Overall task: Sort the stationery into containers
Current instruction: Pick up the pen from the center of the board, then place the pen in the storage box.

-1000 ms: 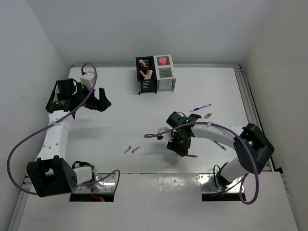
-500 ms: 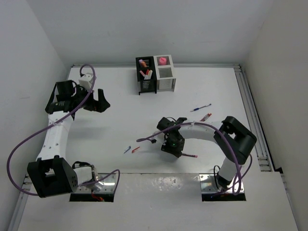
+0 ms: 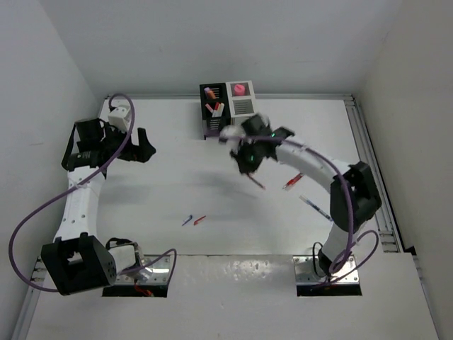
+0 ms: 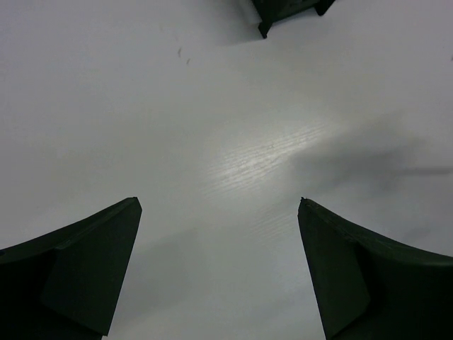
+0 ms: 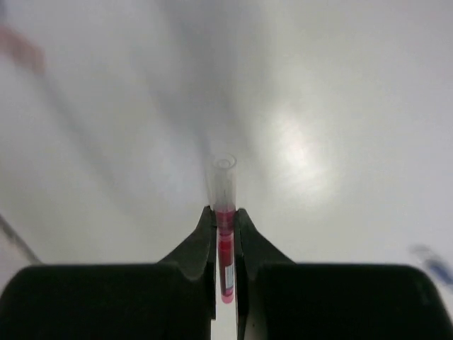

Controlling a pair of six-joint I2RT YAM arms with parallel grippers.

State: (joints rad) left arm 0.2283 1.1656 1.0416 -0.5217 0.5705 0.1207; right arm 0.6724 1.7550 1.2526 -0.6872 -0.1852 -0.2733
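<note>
**Step in hand: carrying to the container.** The right fingers (image 5: 202, 244) are clamped on a red pen (image 5: 225, 185), with its clear end projecting forward. In the top view the right arm is at upper centre of the frame. It is just beside the joined black holder (image 3: 214, 117) and white holder (image 3: 243, 110), and not yet over either opening. The left fingers (image 4: 85, 269) are spread wide with nothing between them, at upper left of the top view.

**Next move.** Bring the pen over an open top, probably the black holder, which already holds pens. Tip it towards upright, then release. A slanted drop could catch the rim.

Loose pens (image 3: 199, 219) remain on the surface (image 3: 163, 184), at lower centre and right of centre.

**Change from half a second ago.** The right arm was then low at centre frame, down at the surface. It has since swung up to the holders. The left arm has barely shifted.
</note>
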